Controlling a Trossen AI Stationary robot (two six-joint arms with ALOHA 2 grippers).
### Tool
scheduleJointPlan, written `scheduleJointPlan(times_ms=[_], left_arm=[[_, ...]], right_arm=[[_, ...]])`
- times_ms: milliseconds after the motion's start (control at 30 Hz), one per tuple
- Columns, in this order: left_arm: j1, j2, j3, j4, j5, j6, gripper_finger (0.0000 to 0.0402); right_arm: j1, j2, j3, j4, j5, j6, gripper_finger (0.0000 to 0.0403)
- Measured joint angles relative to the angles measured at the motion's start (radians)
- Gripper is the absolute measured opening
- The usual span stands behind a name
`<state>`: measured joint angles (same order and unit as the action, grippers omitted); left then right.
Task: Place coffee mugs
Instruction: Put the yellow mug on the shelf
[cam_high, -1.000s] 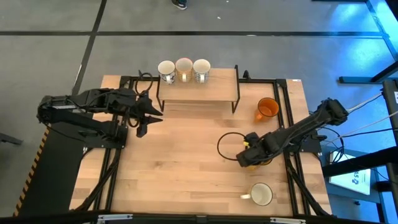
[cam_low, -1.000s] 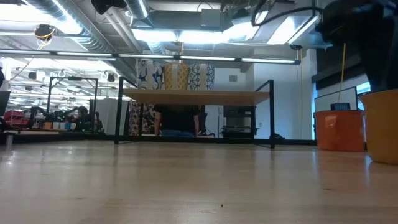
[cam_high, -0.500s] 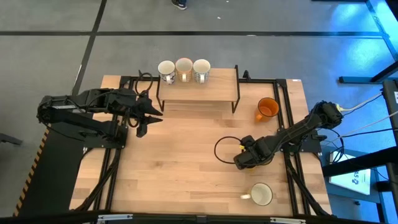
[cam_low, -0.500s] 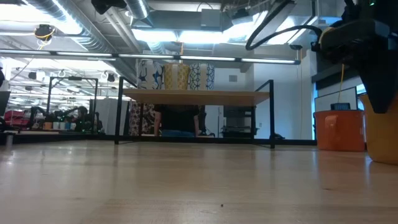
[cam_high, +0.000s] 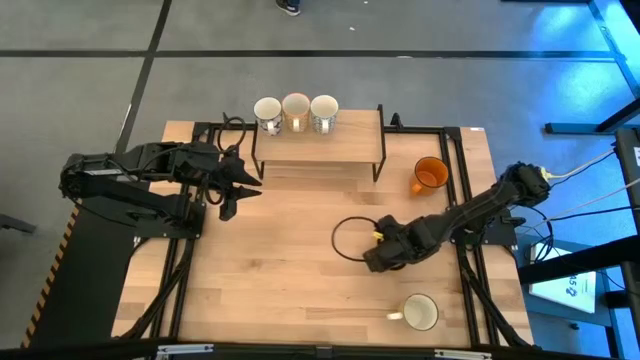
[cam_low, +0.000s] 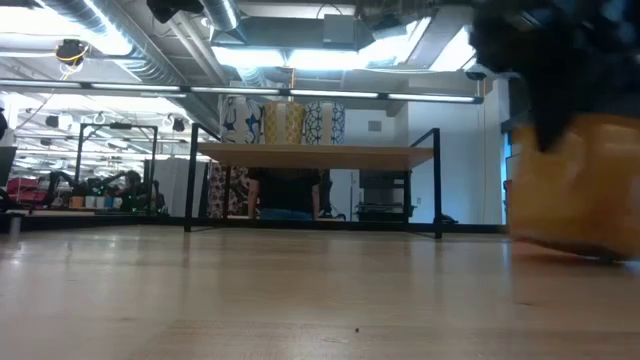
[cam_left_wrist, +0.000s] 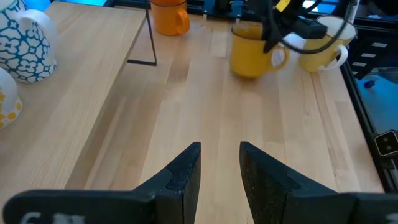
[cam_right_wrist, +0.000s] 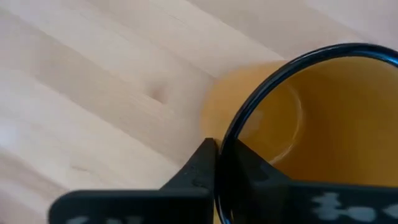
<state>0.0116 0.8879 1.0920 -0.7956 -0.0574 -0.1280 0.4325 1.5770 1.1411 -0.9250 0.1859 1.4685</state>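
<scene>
The amber-yellow mug (cam_left_wrist: 252, 48) is tilted on the table (cam_high: 280, 270), right of centre, its dark rim pinched between the fingers of the right gripper (cam_high: 378, 254); the right wrist view shows one finger (cam_right_wrist: 208, 162) outside the wall and the other inside, shut tight on the rim. So the step in hand appears to be the grasp, or the very start of carrying this mug off. Three mugs (cam_high: 296, 113) already stand side by side on the raised shelf (cam_high: 345, 140) at the far edge. The orange mug (cam_high: 430, 174) waits on the table just right of the shelf, and a cream mug (cam_high: 420, 312) sits near the front edge, apart from the held one. The left gripper (cam_high: 232, 190) hovers over the table's left part, beside the shelf's left legs, its fingers (cam_left_wrist: 183, 177) partly apart and holding nothing. The next move likely calls for lifting the mug clear and carrying it level over the shelf edge to the free space right of the three, without knocking them.
</scene>
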Motion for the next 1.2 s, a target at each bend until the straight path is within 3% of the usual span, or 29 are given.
scheduleJointPlan(times_ms=[233, 533, 733, 1200], left_arm=[[0.0, 0.0, 0.0, 0.0, 0.0, 0.0, 0.0105], [0.0, 0.0, 0.0, -0.03, 0.0, -0.027, 0.0105], [0.0, 0.0, 0.001, -0.046, 0.0, -0.028, 0.0105], [0.0, 0.0, 0.001, -0.049, -0.002, -0.048, 0.0105]], right_arm=[[-0.112, 0.105, 0.127, 0.128, 0.032, -0.21, 0.0005], [-0.228, 0.321, 0.369, 0.069, -0.006, -0.379, 0.0005], [-0.258, 0.396, 0.441, 0.059, -0.019, -0.43, 0.0008], [-0.31, 0.408, 0.441, 0.182, 0.0, -0.461, 0.0147]])
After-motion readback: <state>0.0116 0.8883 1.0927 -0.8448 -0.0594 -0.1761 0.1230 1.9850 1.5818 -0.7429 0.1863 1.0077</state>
